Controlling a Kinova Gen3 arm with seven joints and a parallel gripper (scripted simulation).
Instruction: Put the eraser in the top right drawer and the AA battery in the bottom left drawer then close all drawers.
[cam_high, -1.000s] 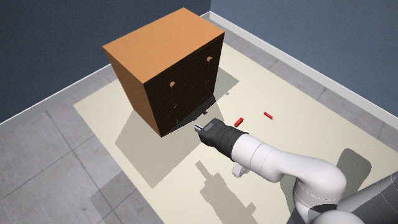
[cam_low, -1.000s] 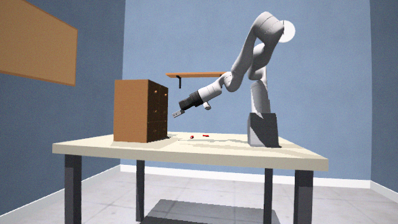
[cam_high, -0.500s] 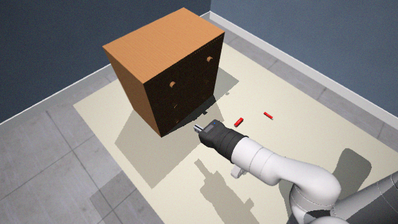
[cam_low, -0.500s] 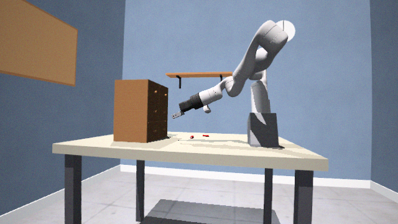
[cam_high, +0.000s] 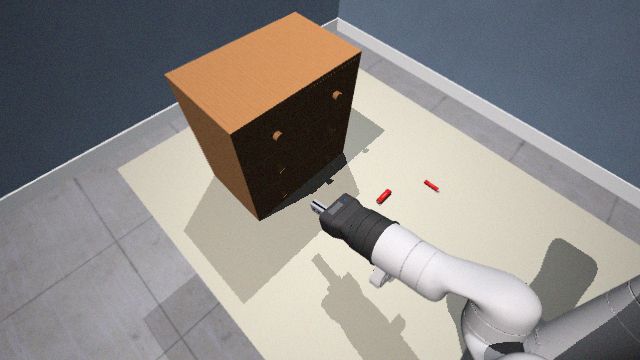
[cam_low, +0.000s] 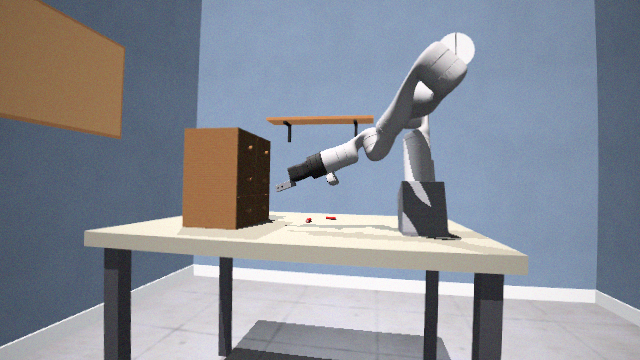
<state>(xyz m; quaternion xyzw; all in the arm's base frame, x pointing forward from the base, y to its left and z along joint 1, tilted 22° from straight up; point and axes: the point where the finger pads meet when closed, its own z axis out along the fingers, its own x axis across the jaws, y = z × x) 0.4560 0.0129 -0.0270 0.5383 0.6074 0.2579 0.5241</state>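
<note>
The hand (cam_high: 316, 206) is seen pinched fully together with nothing held, raised above the worktop (cam_high: 480, 220) just before the chest (cam_high: 265, 107), fingertips apart from its front. The lower drawer fronts are lost in shadow — only the upper knobs are made out. Two red pieces (cam_high: 383, 196) (cam_high: 431, 185) are found beyond; eraser and battery cannot be told apart.

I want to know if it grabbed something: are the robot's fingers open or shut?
Shut and empty: the gripper has its fingers pressed together, pointing at the chest.
</note>
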